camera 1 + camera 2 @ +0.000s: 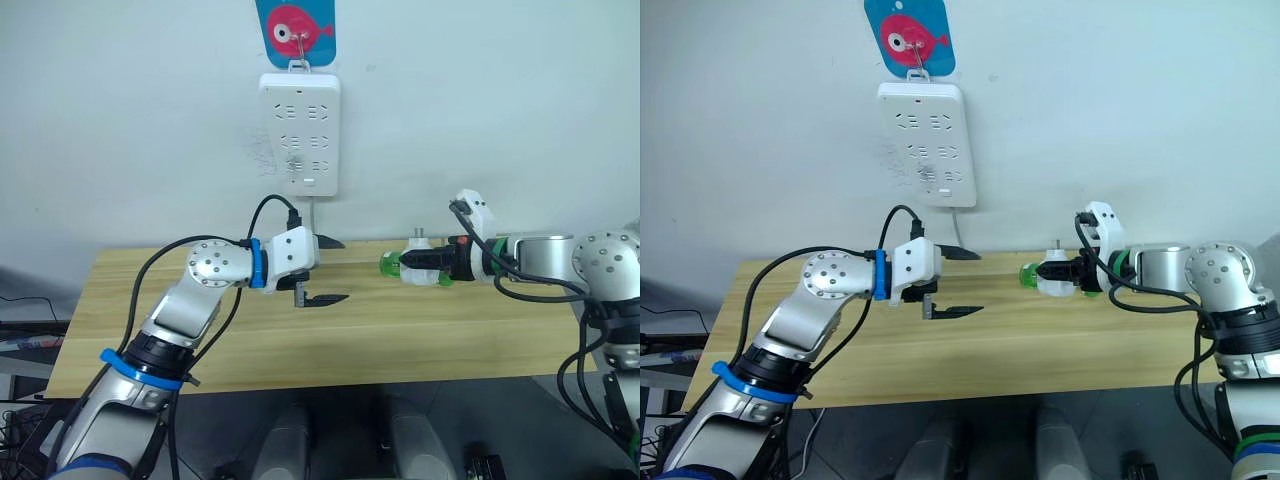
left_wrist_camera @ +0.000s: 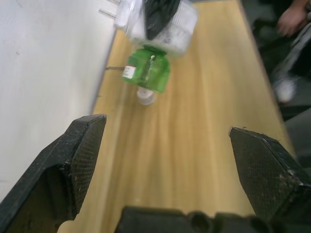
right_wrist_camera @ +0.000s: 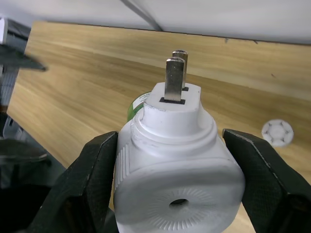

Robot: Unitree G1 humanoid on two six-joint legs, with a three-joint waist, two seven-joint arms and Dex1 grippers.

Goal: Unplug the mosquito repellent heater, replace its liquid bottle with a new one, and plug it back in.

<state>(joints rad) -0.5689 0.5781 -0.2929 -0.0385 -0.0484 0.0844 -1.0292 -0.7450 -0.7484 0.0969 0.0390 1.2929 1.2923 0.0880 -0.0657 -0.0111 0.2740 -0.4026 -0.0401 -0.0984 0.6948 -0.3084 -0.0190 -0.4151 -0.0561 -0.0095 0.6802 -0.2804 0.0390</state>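
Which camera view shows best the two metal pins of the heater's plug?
The right wrist view: the pins rise close and unhidden from the heater, held in the right pincer. In both eye views they are tiny; in the left wrist view, thin and partly cut off.

Soft, even indoor light, wall (image 1: 480,110) pale and evenly lit, no glare; faint shadows lay under the power strip (image 1: 300,132); left wrist view blurred at top, heater (image 2: 158,22) and green bottle (image 2: 148,73) smeared; right wrist view sharp, wood grain clear
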